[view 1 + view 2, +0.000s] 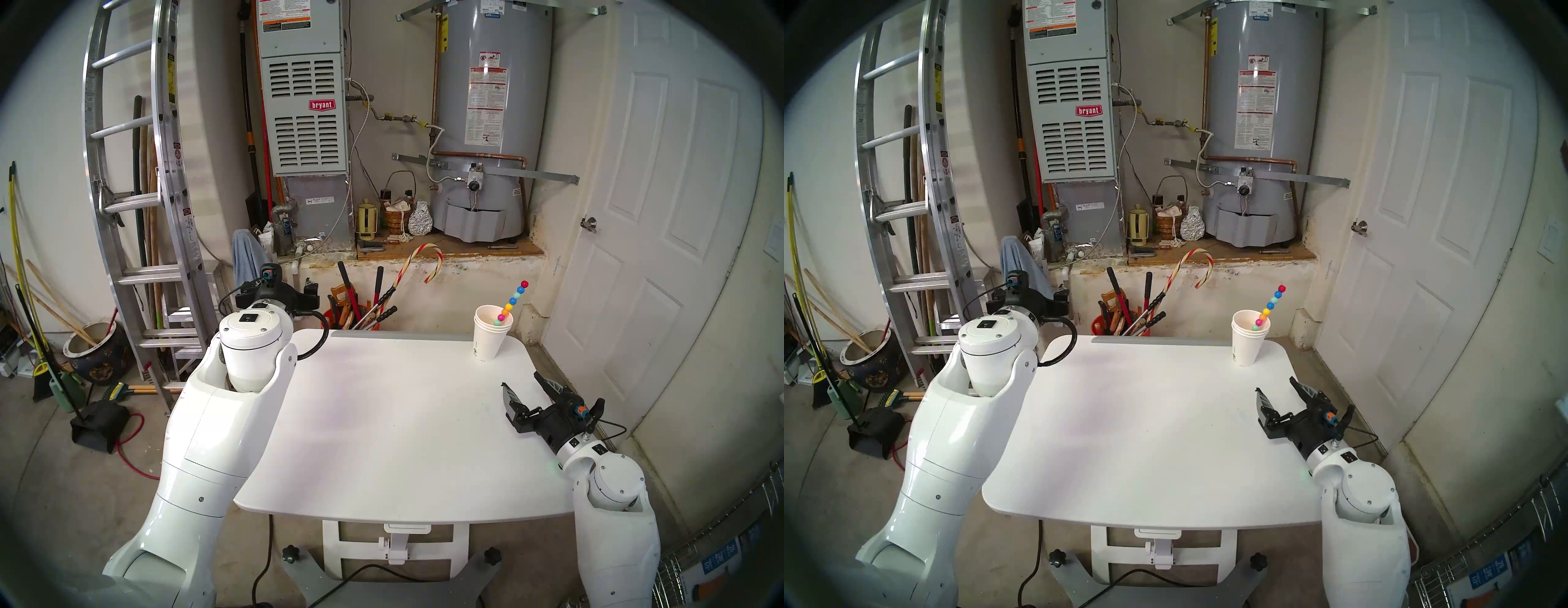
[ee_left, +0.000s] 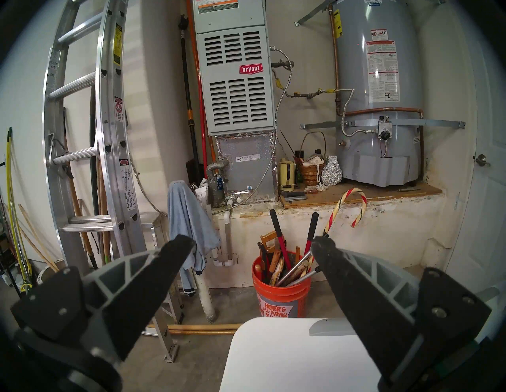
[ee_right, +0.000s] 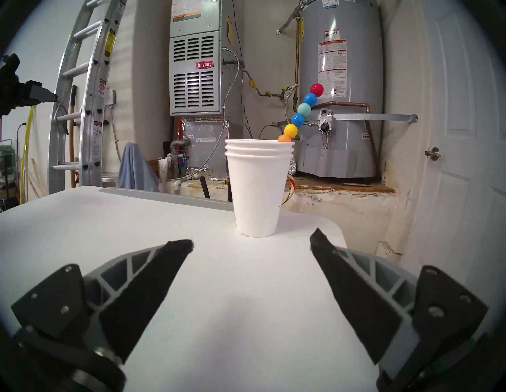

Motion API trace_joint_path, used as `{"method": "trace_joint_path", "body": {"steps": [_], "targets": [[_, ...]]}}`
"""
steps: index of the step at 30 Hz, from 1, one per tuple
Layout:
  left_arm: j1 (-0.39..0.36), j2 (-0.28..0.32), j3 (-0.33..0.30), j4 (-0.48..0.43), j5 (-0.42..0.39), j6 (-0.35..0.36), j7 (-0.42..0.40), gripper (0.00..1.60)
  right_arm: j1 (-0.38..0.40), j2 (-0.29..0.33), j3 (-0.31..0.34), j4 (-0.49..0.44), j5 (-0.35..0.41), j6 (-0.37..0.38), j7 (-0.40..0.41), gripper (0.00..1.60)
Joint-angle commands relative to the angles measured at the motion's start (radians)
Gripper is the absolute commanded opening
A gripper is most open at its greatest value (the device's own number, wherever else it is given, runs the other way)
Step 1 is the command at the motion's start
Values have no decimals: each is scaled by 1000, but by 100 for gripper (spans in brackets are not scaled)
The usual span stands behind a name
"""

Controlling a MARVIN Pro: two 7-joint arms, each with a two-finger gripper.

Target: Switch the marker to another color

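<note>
White bench [image 1: 382, 424], bare over most of its top. Stack of white paper cups [image 1: 490, 339] upright at the far right corner. Beyond the far edge, orange bucket [image 2: 282, 295] crammed with long-handled tools, striped candy cane [image 1: 418, 267] poking out. Aluminium ladder [image 1: 140, 170] leaning far left; grey furnace [image 1: 303, 106] and water heater [image 1: 488, 106] against the back wall; white door [image 1: 662, 212] at right.

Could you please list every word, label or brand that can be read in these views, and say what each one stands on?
"bryant": red badge on the furnace.
"HOMER'S ALL-PURPOSE BU…": orange bucket of tools; the rest is cut off by the table.
Water heater labels: too small to read.
Ladder stickers: too small to read.
Paper cups and marker: no readable text.
</note>
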Motion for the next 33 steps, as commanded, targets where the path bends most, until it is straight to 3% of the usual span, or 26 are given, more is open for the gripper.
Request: {"method": "trace_joint_path", "body": {"steps": [1, 12, 33], "targets": [[-15, 1, -2, -17, 1, -6, -1, 160, 113, 47, -31, 19, 19, 24, -10, 160], [-15, 4, 0, -17, -3, -7, 1, 160, 222, 63, -63, 161, 40, 4, 11, 160], [-16, 9, 4, -17, -9, -7, 6, 160, 359, 67, -88, 326, 72, -50, 63, 160]]}}
